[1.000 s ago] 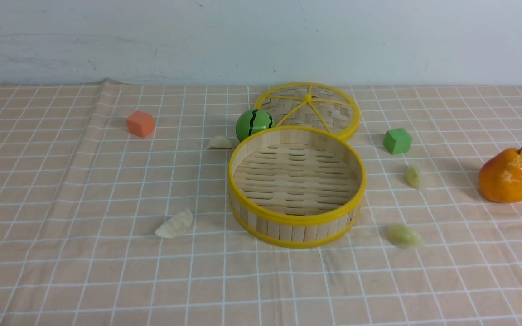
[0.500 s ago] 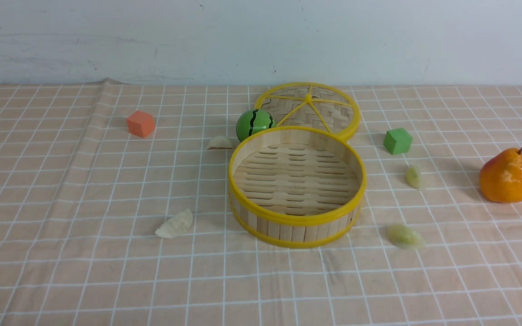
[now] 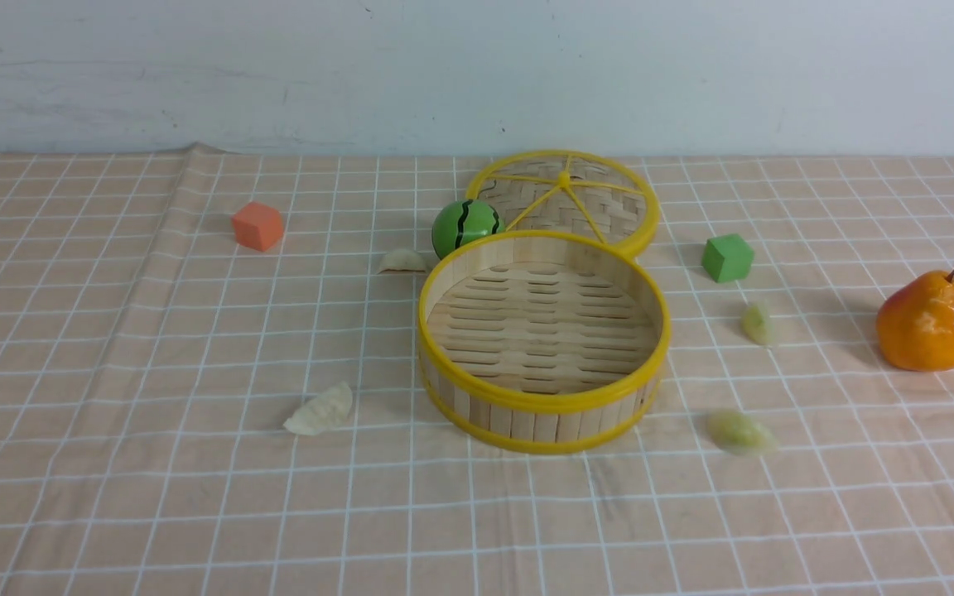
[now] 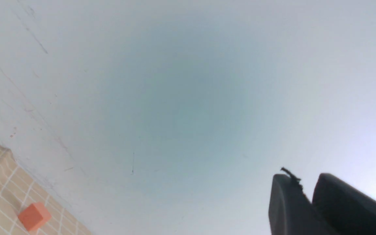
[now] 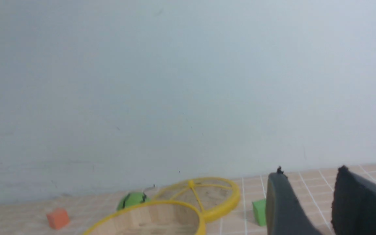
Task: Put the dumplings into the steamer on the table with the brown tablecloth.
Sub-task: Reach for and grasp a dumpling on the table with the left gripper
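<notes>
Beyond the parted fingers of the right gripper stands the steamer

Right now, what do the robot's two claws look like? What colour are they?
Both are matte charcoal-black. The left gripper has two smooth fingers with rounded tips and a tiny frayed tuft on one. The right gripper has two tapered fingers with small nubs at their tips. No cables or markings show.

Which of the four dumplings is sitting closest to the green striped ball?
The whitish dumpling just left of the steamer's far rim; the other three lie farther from the striped ball.
</notes>
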Action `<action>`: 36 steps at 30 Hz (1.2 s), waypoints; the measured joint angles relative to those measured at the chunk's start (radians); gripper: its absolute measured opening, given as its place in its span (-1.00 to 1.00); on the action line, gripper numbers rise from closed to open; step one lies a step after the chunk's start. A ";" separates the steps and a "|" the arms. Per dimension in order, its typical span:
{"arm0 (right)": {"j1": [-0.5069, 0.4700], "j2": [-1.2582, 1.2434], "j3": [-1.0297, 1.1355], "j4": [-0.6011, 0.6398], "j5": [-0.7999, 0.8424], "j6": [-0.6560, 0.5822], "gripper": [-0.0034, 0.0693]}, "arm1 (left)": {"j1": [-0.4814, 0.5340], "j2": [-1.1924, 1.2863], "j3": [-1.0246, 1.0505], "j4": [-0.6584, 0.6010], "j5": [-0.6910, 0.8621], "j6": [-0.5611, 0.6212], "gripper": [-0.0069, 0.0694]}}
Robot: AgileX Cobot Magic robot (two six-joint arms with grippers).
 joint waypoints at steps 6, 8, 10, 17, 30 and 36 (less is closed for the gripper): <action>0.000 0.149 -0.205 0.017 0.143 -0.136 -0.25 | 0.000 0.271 -0.246 0.324 0.162 0.013 -0.86; 0.000 0.266 -0.288 0.017 0.242 -0.224 -0.28 | 0.000 0.440 -0.304 0.405 0.147 -0.020 -0.86; 0.000 0.384 -0.339 0.017 0.319 -0.286 -0.37 | 0.000 0.575 -0.356 0.477 0.138 -0.087 -0.86; 0.028 0.693 -0.470 0.024 0.515 -0.321 -0.93 | 0.000 0.885 -0.503 0.919 0.123 -0.473 -0.86; 0.155 1.030 -0.639 0.047 0.728 -0.325 -0.96 | 0.002 1.285 -0.686 1.779 -0.162 -1.301 -0.86; 0.177 1.059 -0.643 0.051 0.755 -0.330 -0.96 | 0.004 1.392 -0.751 1.762 0.319 -1.098 -0.86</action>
